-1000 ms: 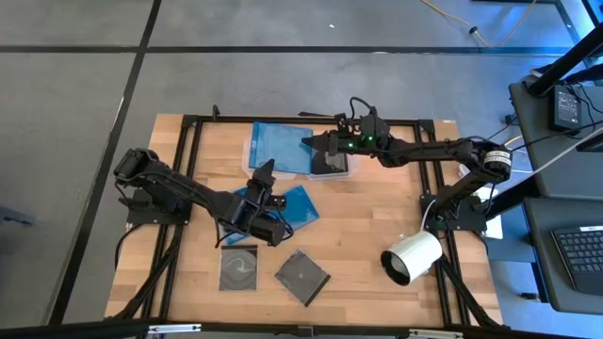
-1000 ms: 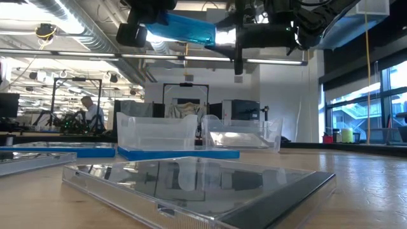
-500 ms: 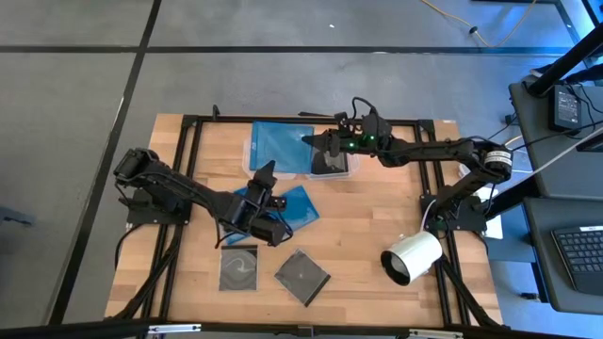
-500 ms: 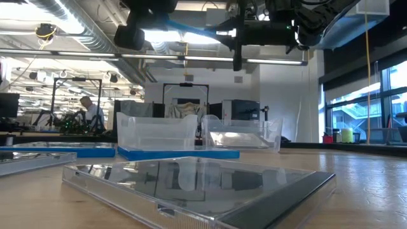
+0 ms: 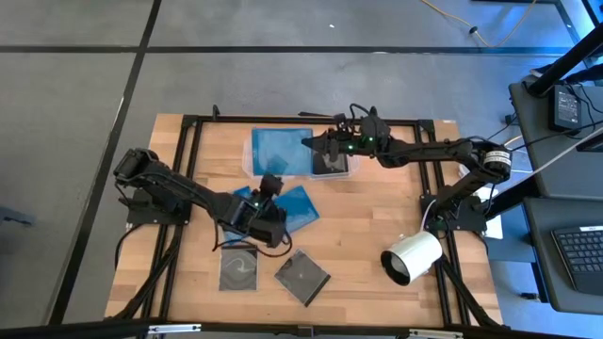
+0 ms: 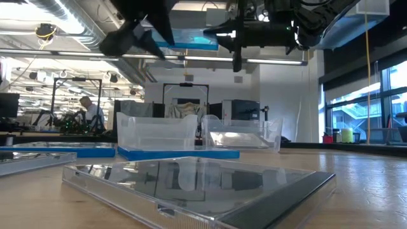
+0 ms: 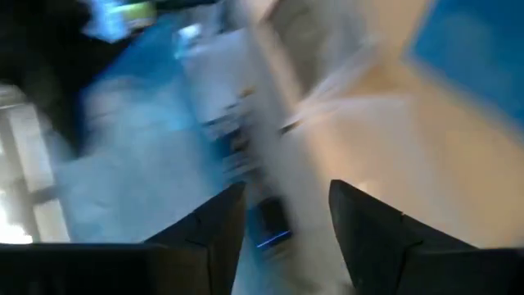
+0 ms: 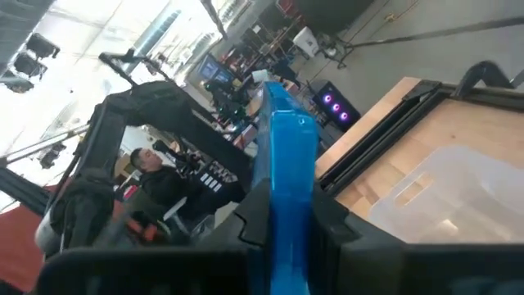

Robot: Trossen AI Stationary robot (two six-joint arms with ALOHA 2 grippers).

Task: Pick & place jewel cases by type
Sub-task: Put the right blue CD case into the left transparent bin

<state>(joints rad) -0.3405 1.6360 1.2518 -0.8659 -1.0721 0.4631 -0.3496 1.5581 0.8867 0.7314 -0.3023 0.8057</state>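
Observation:
A translucent blue jewel case hangs level above the far-left clear tub, with my right gripper shut on it. In the right wrist view the case shows edge-on. My left gripper stands open just near of that case and touches nothing; its view is blurred. A dark case lies in the right tub. Two blue cases lie flat mid-table. Two dark ones lie near the front edge. My right gripper pinches the blue case between its two fingers at the edge facing the table's right. The fingers lie level and reach in from the right. The case is lifted clear and held flat over the left tub.
A white cylinder lies at the right front. A black frame runs round the wooden table top. In the low view a clear dark-edged case lies close in front. People work in the room behind.
My right gripper has shut on the blue case's right edge. My left gripper has opened, let go of that case and drawn back toward the table's near edge, tipping down. The case has stayed level above the left tub.

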